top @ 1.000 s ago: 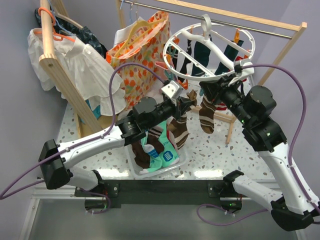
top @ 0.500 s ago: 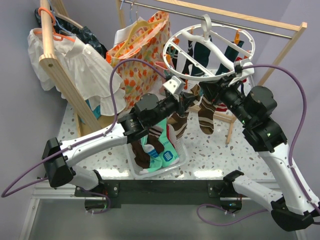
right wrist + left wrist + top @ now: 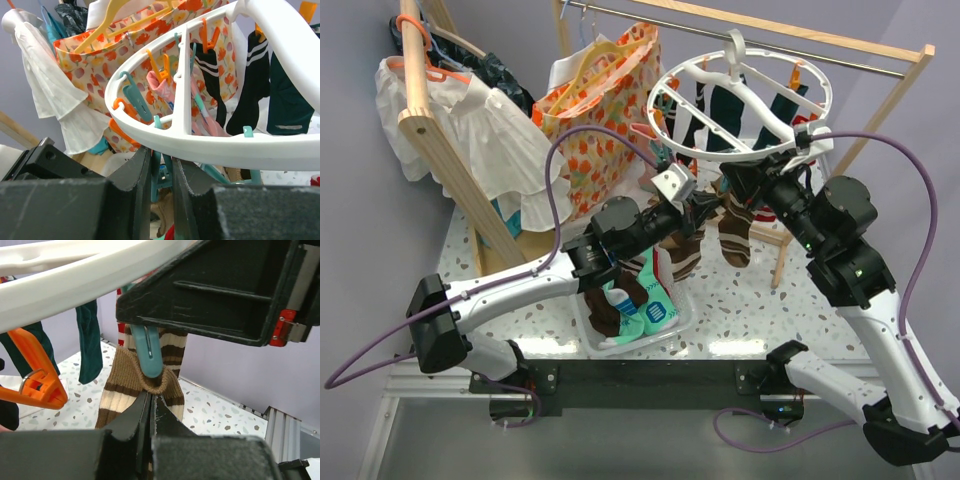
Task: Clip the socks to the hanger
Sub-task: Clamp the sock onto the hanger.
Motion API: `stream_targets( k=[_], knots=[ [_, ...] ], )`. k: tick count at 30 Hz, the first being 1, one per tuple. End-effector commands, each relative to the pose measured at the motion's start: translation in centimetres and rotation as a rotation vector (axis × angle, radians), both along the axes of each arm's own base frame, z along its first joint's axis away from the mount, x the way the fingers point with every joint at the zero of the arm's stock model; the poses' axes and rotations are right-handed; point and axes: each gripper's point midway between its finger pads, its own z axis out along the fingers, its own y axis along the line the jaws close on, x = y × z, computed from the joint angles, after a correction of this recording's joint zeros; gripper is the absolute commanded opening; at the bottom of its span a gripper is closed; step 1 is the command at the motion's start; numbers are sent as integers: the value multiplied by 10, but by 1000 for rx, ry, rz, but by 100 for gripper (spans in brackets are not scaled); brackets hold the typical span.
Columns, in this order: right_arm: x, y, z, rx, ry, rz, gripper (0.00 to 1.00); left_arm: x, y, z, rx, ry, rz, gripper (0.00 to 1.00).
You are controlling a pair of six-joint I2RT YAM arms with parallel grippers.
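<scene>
The white ring hanger (image 3: pixel 740 105) hangs from the metal rod, with dark socks clipped at its far side. My left gripper (image 3: pixel 705 207) is shut on the cuff of a brown sock with cream stripes (image 3: pixel 684 250), held up under the ring's near rim. In the left wrist view the gripper (image 3: pixel 151 396) pinches the sock (image 3: pixel 125 385), and a teal clip (image 3: pixel 150 352) overlaps the cuff. My right gripper (image 3: pixel 733 183) is shut on that teal clip (image 3: pixel 163 172) just under the ring (image 3: pixel 210 147). A second brown sock (image 3: pixel 733 235) hangs beside it.
A clear bin (image 3: pixel 677 325) with several more socks sits on the table below my left arm. A floral bag (image 3: pixel 600 120) and a white shirt on an orange hanger (image 3: pixel 470 135) hang at the back left. The wooden rail (image 3: pixel 820 38) crosses the back.
My left arm has moved right and up, carrying the brown sock to the ring's near rim and the teal clip. My right gripper stayed at the clip.
</scene>
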Motion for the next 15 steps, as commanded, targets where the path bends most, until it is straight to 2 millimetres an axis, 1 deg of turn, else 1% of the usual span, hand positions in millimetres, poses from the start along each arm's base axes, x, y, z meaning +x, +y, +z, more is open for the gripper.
stream_targets(
  k=[1, 3, 5, 15],
  knots=[
    [-1, -5, 12, 44, -32, -26, 10, -4, -1, 15, -41, -90, 19, 0],
    [1, -5, 9, 45, -26, -31, 10, -6, -2, 15, -31, -110, 32, 0],
    [0, -5, 10, 54, -30, -30, 11, -7, -4, 15, -25, -117, 44, 0],
    [4, -12, 4, 61, -15, -78, 11, -7, -1, 23, -12, -170, 100, 0]
  ],
)
